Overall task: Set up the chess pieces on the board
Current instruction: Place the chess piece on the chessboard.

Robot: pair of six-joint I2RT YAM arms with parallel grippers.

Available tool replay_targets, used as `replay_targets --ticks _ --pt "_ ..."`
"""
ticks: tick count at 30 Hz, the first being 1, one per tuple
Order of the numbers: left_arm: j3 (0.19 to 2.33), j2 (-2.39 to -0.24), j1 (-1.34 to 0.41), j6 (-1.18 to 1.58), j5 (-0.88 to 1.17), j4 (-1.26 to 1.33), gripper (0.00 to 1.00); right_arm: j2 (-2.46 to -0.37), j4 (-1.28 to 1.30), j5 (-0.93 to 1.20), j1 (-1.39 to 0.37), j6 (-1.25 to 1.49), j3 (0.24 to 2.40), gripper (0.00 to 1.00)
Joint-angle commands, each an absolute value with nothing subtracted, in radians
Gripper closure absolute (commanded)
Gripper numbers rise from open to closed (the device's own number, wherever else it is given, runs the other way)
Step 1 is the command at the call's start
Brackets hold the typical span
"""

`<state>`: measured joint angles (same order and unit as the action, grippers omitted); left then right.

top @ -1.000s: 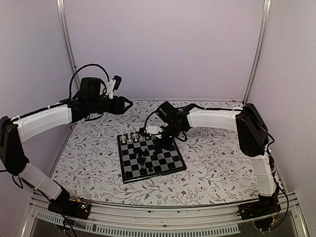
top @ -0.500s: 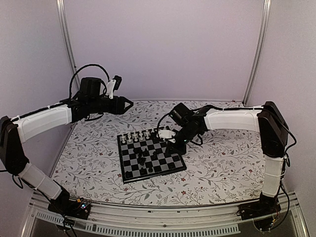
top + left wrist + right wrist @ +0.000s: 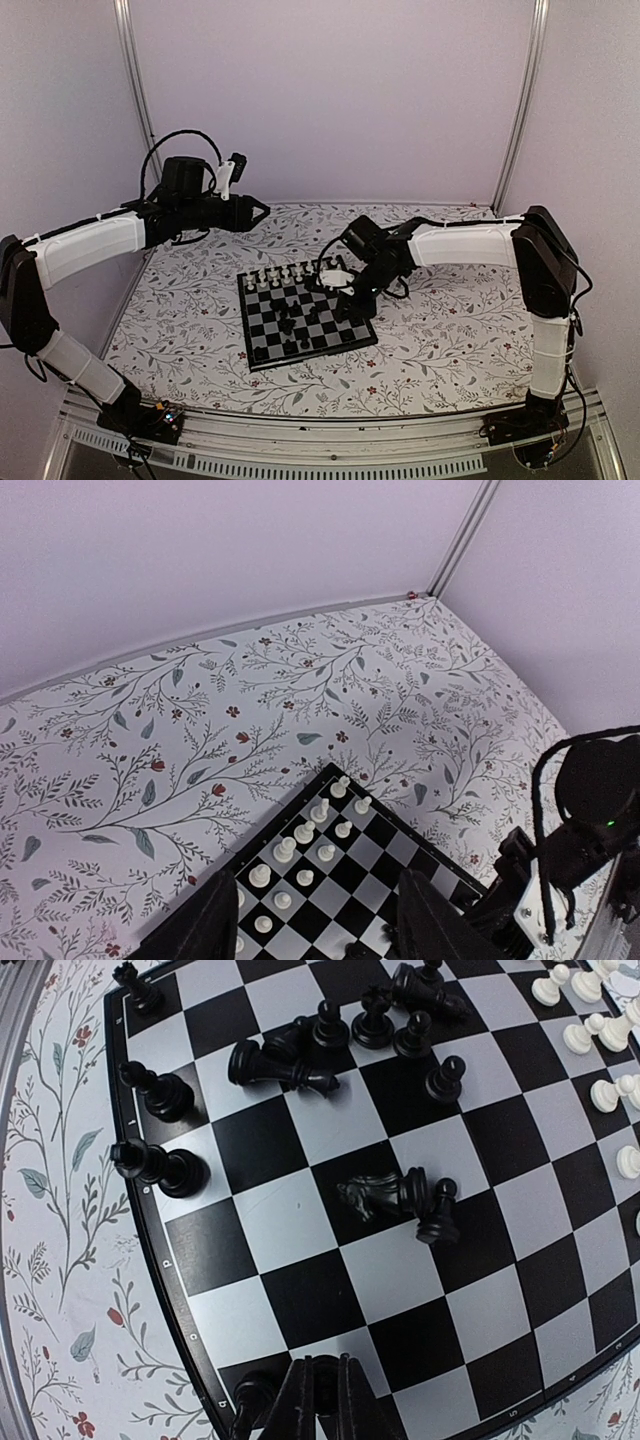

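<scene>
The board [image 3: 247,325] lies mid-table. White chess pieces [image 3: 280,274] stand in two rows along its far edge, also in the left wrist view [image 3: 305,830]. Black chess pieces [image 3: 296,322] are scattered mid-board; several lie toppled, like the knight [image 3: 385,1195], and others stand along one edge [image 3: 160,1165]. My right gripper [image 3: 347,306] hangs low over the board's right edge. In its wrist view the gripper [image 3: 325,1365] is shut on a black piece [image 3: 322,1382], next to another standing black piece [image 3: 250,1395]. My left gripper [image 3: 256,210] is open and empty, high over the far left of the table.
The floral tabletop [image 3: 450,320] surrounds the board. Pale walls and two metal posts [image 3: 135,90] close off the back. The right arm [image 3: 590,810] shows at the edge of the left wrist view.
My right gripper has moved from the white rows at the board's far edge to the right, toward the board's right edge. The left arm has not moved.
</scene>
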<state>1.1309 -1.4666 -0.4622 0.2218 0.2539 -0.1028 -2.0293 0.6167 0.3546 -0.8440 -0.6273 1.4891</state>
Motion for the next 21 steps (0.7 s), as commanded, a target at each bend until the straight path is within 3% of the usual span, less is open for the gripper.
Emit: replay_targets --ticks 1,11,21 --pt "1.149 -1.466 -0.450 0.223 0.256 -0.100 0.44 -2.058 0.635 0.373 -0.843 -0.637 1.491 0.99" --pt "1.149 -1.466 -0.450 0.223 0.254 -0.100 0.44 -2.074 0.641 0.352 -0.843 -0.644 1.489 0.98" --pt "1.149 -1.466 -0.450 0.223 0.255 -0.100 0.44 -2.072 0.645 0.334 -0.842 -0.640 1.491 0.88"
